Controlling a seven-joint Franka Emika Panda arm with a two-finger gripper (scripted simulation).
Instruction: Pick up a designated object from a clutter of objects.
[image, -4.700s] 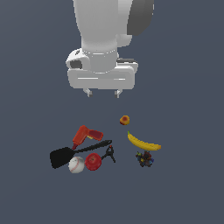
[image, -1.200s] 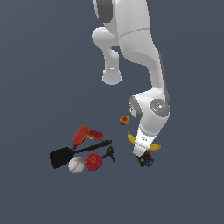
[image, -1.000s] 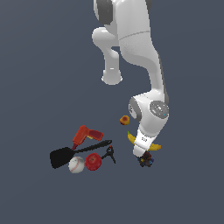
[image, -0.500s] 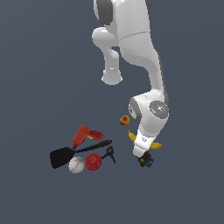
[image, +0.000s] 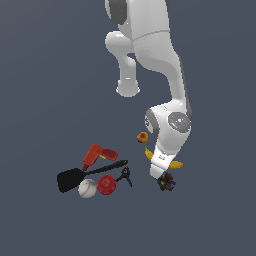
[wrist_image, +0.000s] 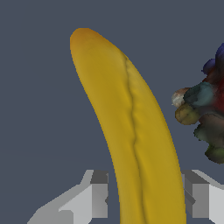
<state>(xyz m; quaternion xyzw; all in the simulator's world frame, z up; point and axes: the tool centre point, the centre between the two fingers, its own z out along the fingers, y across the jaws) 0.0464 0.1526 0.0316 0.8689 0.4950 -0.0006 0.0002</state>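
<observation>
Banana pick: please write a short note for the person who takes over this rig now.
Gripper: low over the banana, jaws closed on it, one on each side.
Banana: in the jaws, just off the floor, beside the dark multicoloured lump; orange-red fruit just behind.
Red drill, black spatula, baseball, apple, clamp: grouped to the exterior view's left.
Done: approach, grasp, start of the lift. Left: keep the jaws closed, lift further.
</observation>
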